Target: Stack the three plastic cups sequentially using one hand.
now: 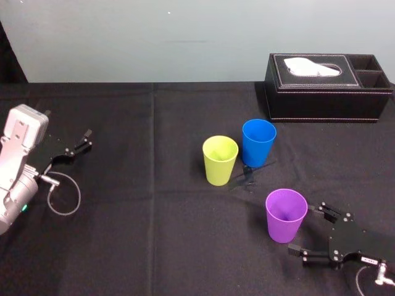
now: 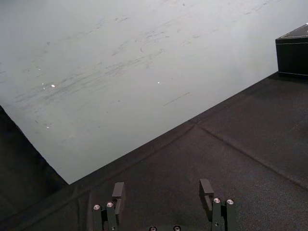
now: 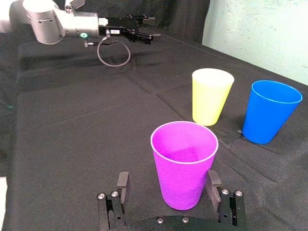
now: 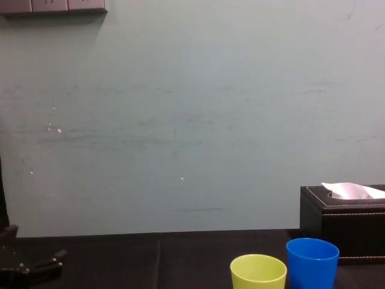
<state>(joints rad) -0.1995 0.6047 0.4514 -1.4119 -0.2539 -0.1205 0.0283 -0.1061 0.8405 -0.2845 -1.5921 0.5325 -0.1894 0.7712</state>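
Observation:
Three cups stand upright and apart on the black cloth. The yellow-green cup (image 1: 220, 160) (image 3: 211, 96) (image 4: 258, 271) and the blue cup (image 1: 258, 142) (image 3: 269, 111) (image 4: 311, 262) sit side by side mid-table. Nearer the front right is the purple cup (image 1: 286, 214) (image 3: 184, 163). My right gripper (image 1: 309, 229) (image 3: 168, 183) is open at table height, its fingertips still just short of the purple cup's lower half, not squeezing it. Far off at the table's left, my left gripper (image 1: 83, 140) (image 2: 163, 190) (image 3: 144, 33) rests open and holds nothing.
A black leather tissue box (image 1: 327, 86) (image 4: 343, 217) stands at the back right, behind the blue cup. A cable loop (image 1: 65, 194) hangs off the left arm. The wall runs along the table's far edge. Bare cloth lies between the left arm and the cups.

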